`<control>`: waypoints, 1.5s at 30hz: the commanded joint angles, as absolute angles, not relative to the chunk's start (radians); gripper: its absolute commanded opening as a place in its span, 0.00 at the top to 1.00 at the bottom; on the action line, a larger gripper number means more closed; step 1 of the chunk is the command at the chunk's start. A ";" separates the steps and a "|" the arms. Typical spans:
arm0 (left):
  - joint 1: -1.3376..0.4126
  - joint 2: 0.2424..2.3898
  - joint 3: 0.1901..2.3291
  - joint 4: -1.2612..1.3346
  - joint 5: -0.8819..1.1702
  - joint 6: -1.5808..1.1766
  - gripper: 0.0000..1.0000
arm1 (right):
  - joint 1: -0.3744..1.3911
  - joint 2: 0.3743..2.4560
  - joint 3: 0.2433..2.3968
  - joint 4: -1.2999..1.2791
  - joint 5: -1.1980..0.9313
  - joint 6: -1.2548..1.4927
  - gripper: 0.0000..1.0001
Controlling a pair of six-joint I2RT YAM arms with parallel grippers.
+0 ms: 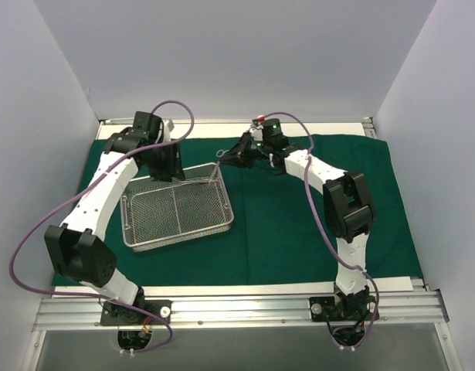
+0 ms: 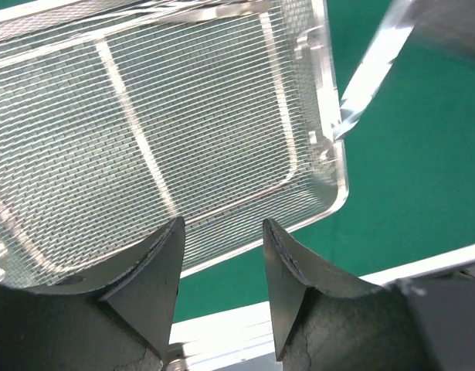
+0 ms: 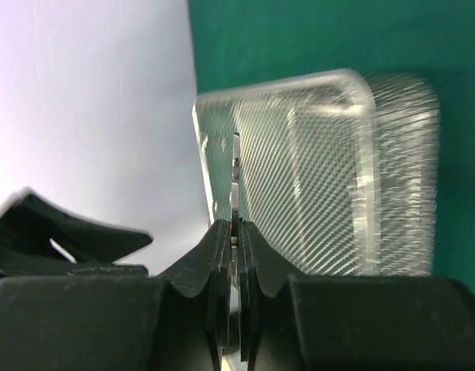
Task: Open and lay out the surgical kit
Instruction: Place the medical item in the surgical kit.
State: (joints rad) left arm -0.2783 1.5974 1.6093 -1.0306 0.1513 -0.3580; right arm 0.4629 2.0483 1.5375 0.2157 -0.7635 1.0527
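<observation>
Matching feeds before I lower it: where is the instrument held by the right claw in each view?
Top external: instrument slants from right claw to the tray's far right corner.
Left wrist: blurred bright bar, upper right, tip near that corner.
Right wrist: centre, pinched in the claw, in front of the tray.
Shared landmark: the tray.

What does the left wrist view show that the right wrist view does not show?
Only left wrist: the left hand, open and holding nothing, and the pale table edge. Only right wrist: the right hand shut on a thin metal instrument, and a pale wall. Both: the wire-mesh tray and the green cloth. A blurred shiny strip at the upper right of the left wrist view may be that same instrument.
</observation>
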 commanded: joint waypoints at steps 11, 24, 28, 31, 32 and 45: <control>-0.167 1.451 1.440 -0.971 0.196 -0.238 0.47 | 0.074 1.858 1.247 0.471 -0.442 1.244 1.00; -0.098 1.494 1.439 -0.971 0.245 -0.225 0.47 | -0.175 1.997 1.190 0.604 -0.419 1.233 1.00; -0.095 1.500 1.445 -0.982 0.242 -0.225 0.47 | -0.186 2.032 1.144 0.647 -0.407 1.252 1.00; -0.094 1.502 1.453 -0.997 0.236 -0.225 0.47 | -0.198 2.054 1.108 0.661 -0.408 1.244 1.00; -0.092 1.503 1.453 -0.999 0.233 -0.227 0.47 | -0.204 2.059 1.089 0.661 -0.407 1.243 1.00; -0.075 1.526 1.465 -0.997 0.245 -0.250 0.47 | -0.225 2.072 0.959 0.856 -0.351 1.345 1.00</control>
